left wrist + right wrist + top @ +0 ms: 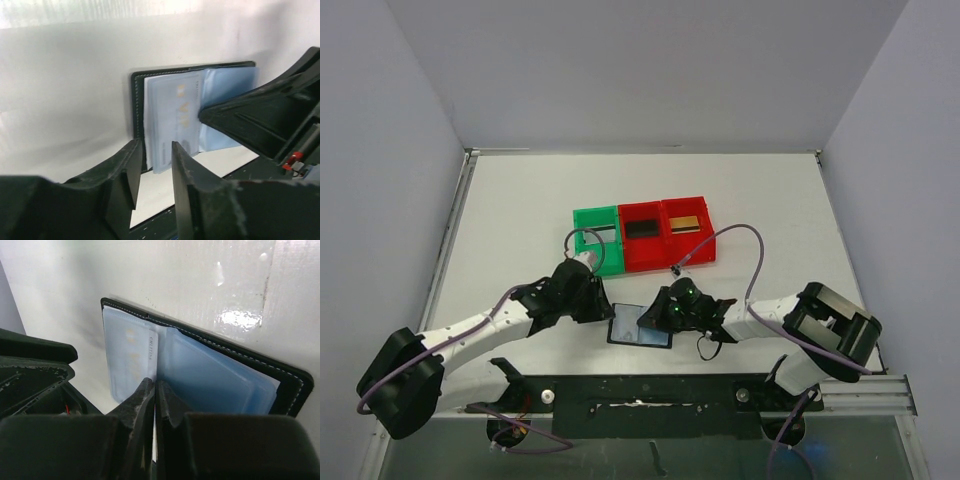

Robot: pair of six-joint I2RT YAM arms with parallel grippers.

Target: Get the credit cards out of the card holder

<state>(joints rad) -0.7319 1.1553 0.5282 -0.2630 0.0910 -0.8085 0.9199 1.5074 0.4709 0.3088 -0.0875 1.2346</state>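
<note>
Top external view gives us the card holder (pixel 632 329) lying open on the white table (pixel 520 220), in the lower middle of the frame, just below a row of three bins. We see a green bin (pixel 595 213) at the left end of the row. A red bin (pixel 642 262) in the middle has a black card (pixel 642 228) inside, and a second red bin (pixel 695 252) at the right end has a gold card (pixel 686 222) inside. The left gripper (pixel 604 305) meets the holder at its left edge, and the right gripper (pixel 657 316) sits over its upper right part. In the left wrist view we make out the left gripper (pixel 153 167) with its fingers (pixel 127 172) a narrow way apart and nothing between them. They are close to the holder's lower edge at the bottom of the frame, and we cannot tell whether they touch it. A silvery-grey card (pixel 172 115) with pale gold lettering lies in the clear pocket left of the fold. A dark finger of the right gripper reaches in from the right of the frame to that card's right edge. In the right wrist view we find the right gripper (pixel 154 390) with its fingertips pressed together at the right edge of that same card, beside the fold. Whether they pinch the card, the sleeve or nothing, we cannot tell.
</note>
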